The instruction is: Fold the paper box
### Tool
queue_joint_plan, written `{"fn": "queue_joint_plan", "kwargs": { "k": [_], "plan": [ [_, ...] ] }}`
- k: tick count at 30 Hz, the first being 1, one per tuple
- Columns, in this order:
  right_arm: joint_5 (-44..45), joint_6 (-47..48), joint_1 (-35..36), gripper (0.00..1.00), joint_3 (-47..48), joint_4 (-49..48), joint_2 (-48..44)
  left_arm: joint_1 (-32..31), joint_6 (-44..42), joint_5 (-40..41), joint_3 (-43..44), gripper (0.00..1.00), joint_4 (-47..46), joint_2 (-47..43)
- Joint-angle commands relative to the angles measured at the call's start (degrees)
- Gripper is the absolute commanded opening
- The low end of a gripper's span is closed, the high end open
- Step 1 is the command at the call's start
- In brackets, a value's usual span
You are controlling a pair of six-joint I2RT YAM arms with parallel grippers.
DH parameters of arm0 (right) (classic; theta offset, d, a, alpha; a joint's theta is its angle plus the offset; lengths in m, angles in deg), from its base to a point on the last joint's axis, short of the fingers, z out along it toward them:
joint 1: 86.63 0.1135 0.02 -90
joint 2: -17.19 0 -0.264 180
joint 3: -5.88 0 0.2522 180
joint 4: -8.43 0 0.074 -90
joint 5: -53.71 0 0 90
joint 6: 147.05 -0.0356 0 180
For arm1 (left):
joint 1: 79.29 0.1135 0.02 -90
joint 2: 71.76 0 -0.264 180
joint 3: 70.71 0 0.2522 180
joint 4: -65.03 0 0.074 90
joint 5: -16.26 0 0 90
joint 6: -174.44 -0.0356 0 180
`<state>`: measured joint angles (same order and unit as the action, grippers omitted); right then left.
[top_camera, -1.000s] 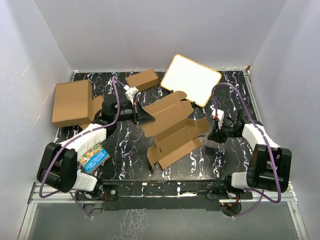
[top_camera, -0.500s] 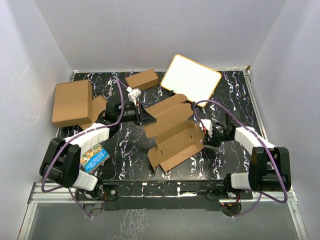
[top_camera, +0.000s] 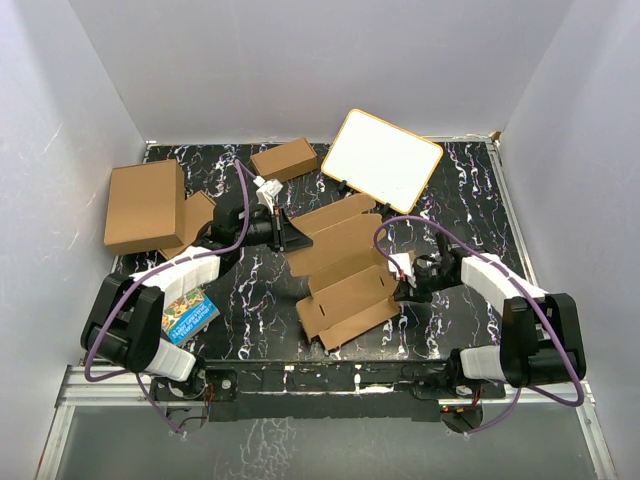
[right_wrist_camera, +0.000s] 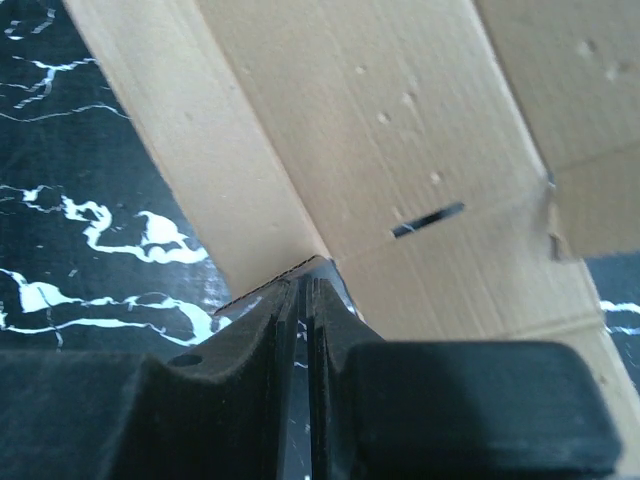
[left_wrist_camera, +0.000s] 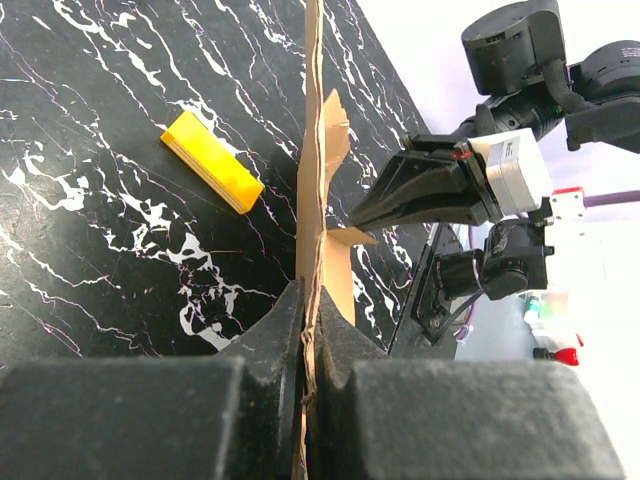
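Evidently the fold was at an early stage: the paper box [top_camera: 345, 262] lay mostly flat and open just in front of the white board [top_camera: 385, 160], its far flap close to the board's near edge, and both its middle and the end farthest from the board showed walls partly raised. The left gripper [top_camera: 295, 238], in front of the board's left corner, was clamped tight on a thin cardboard edge, which stood on edge between its jaws in the wrist view. The right gripper [top_camera: 403, 283], in front of the board's right half, had its jaws drawn narrow on the corner of a flap, but still part open. Next, I judged, the 2 arms needed to swing the panels upright about their creases without tearing those thin corners. Room looked fair: bare tabletop lay to the left and right of the box, while the board crowded the far flap and a small brown box [top_camera: 285, 158] sat just left of the board
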<state>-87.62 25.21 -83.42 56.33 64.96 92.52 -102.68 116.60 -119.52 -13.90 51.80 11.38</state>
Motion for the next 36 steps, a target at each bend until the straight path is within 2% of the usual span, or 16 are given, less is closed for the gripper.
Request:
{"fn": "queue_joint_plan", "kwargs": {
  "k": [1,7,15,25,30,36],
  "plan": [
    [-5.36,4.28,2.22,0.15,1.99,2.03,0.89,-0.33,-0.35,-0.39,-0.65,0.0,-1.57,-0.47],
    [-6.68,4.14,4.66,0.15,2.45,2.76,1.92,-0.42,-0.45,-0.41,-0.73,0.0,-1.5,-0.34],
    [-1.31,4.56,8.23,0.13,2.52,3.06,5.4,-0.42,-1.0,-0.5,-1.01,0.0,-1.55,-0.29],
    [10.81,-8.82,15.82,0.11,2.74,-6.23,8.77,-0.42,-1.61,-1.41,-1.21,0.0,-1.97,-0.48],
    [7.96,-11.22,15.6,0.13,7.2,-2.71,8.33,-0.42,-2.4,-1.97,-2.0,0.0,-3.13,-1.22],
    [-1.14,-11.43,11.83,0.23,13.73,2.71,2.49,-0.42,-1.06,-3.06,-1.59,0.0,-5.37,-1.77]
  ]
}}
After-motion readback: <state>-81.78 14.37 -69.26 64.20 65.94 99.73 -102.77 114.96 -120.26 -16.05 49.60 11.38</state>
